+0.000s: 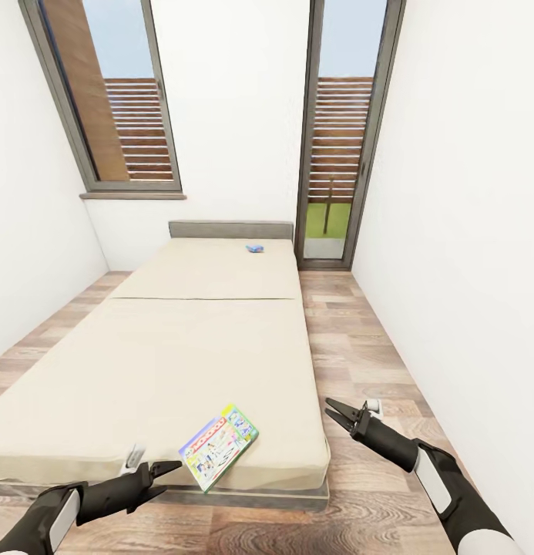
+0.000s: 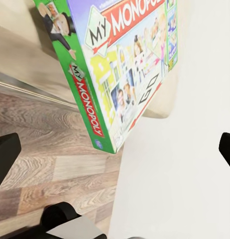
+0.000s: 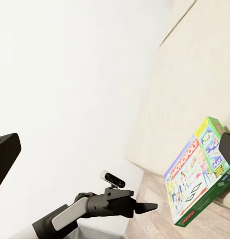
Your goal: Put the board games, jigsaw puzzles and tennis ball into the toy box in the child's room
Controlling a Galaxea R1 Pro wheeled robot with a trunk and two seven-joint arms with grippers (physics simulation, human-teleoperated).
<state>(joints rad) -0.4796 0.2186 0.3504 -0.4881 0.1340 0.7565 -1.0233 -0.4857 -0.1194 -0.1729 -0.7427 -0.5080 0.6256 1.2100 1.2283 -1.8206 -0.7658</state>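
The wide, low cream mattress bed with a seam across its middle fills the floor of the white-walled room, running from the near edge up toward twelve o'clock, where a grey headboard meets the wall between two tall grey-framed windows. Wood-plank floor shows along the bed's three o'clock side. The flat green-edged Monopoly board game box with its bright printed lid lies at the bed's near edge, around six o'clock, one corner poking past the mattress. The black left gripper sits just beside that box at eight o'clock of it, fingers spread open, not touching. The black right gripper hovers over the floor at four o'clock, tips wide apart, empty. Far up near the headboard lies a small blue flat box.
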